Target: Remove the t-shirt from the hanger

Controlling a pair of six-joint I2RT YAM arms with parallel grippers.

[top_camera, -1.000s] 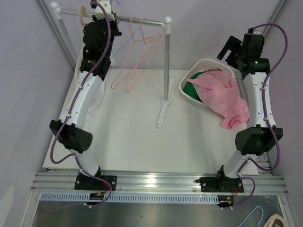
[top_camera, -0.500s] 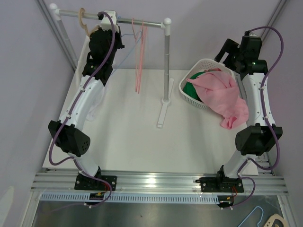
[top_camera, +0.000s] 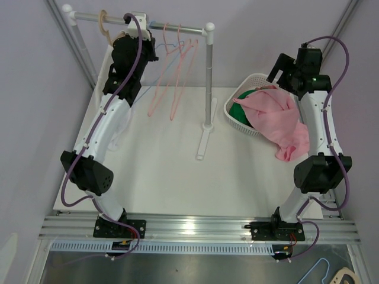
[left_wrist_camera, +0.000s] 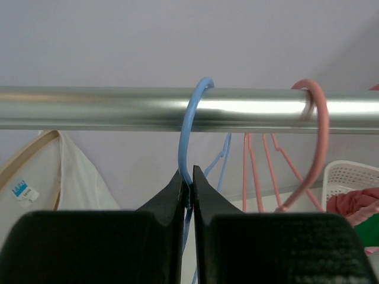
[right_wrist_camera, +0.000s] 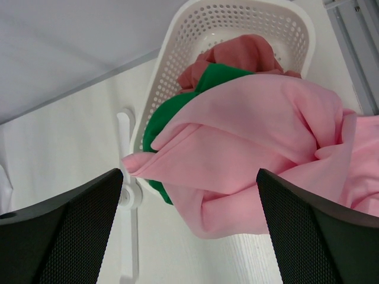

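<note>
Table: nothing loose lay on it near me.

Right side, further in: the right gripper hung over the basket, jaws spread fully wide, holding nothing. One basket with three garments in it: a pink top spilling over the rim, a green piece, and a dark red piece.

Far end: one rail on a post. The left gripper was up at it, jaws pinched tight on the neck of the blue hanger. That hanger was bare wire with no shirt on it.

Hanger count:
- One blue.
- One wooden hanger.
- Pink hangers: at least two, too tangled to count exactly.

The job's item was the white t-shirt, one only. It was on the wooden hanger at the rail's left end, hanging beside and behind the left arm, and neither gripper was touching it.

My read on handling:
- The shirt is light, limp cloth that will stretch and slip rather than resist.
- The hanger is stiff but free to swing on the rail.
- I'd pinch the fabric at a shoulder or the collar and peel it off one hanger arm first.
- Pulling at the hem would probably just drag the hanger along.
</note>
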